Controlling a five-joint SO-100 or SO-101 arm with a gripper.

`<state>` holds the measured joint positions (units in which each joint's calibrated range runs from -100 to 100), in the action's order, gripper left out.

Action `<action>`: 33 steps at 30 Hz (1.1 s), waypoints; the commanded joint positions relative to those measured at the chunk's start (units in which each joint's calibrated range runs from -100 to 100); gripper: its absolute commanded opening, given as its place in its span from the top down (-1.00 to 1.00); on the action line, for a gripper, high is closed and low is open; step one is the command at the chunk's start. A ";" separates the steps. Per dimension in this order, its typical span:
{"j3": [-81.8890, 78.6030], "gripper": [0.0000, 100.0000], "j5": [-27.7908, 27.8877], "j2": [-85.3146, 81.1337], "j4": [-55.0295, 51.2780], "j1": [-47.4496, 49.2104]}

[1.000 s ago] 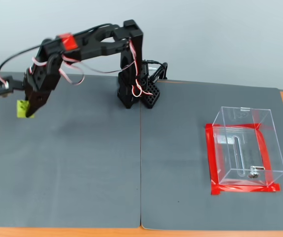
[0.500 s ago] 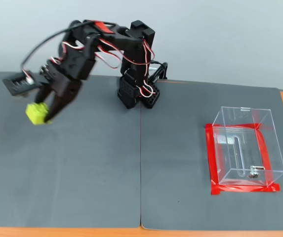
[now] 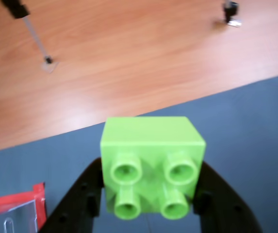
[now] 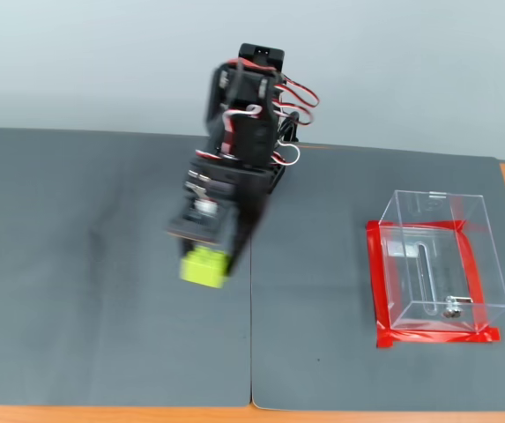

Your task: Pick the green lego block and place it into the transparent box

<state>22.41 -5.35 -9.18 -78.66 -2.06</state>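
The jaws are clamped on the green lego block (image 3: 152,165), one black finger pressing each flank of it in the wrist view, its four round studs facing the camera and its smooth side turned away. In the fixed view the gripper (image 4: 204,264) hangs below the blurred arm (image 4: 239,145) with the block at its tip, lifted clear of the grey mat (image 4: 102,264) and close to the seam where the two mat halves meet. Beyond the block in the wrist view lie the mat and then a band of bare wooden tabletop (image 3: 129,58); a corner of red tape (image 3: 17,201) and a clear wall show at the lower left edge there. In the fixed view the transparent box (image 4: 437,256) stands well apart to the right of the jaws, open at the top, sitting in a frame of red tape (image 4: 380,291), with a small metal fitting (image 4: 451,309) near its front wall and nothing inside. The step in hand appears to be the carry: the block is gripped and in transit, not yet delivered. The next move calls for swinging further right until the block is over the box's opening, keeping it above the rim of the thin walls, then parting the jaws to drop it in.
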 commanded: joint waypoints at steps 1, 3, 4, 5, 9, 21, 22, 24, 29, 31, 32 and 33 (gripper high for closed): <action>1.97 0.92 0.22 -2.82 -0.16 8.96; 1.97 0.92 0.01 -2.82 -0.16 13.14; 1.88 0.92 -0.10 -2.74 -0.16 15.30; 1.88 0.92 -0.10 -2.74 -0.16 17.10; 1.88 0.92 -0.10 -2.14 -0.16 24.63; -0.02 0.93 -0.25 -1.63 0.63 44.03; -0.74 0.93 -0.25 -1.63 0.63 45.14; -2.10 0.92 -0.30 -1.63 0.63 47.16; -3.18 0.92 -0.36 0.23 0.71 50.52; -2.91 0.92 -0.36 1.84 1.32 51.04; -2.91 0.91 -0.30 2.61 2.45 51.19; -2.91 0.91 -0.30 3.28 3.14 51.19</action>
<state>18.90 -5.45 -6.80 -77.97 48.71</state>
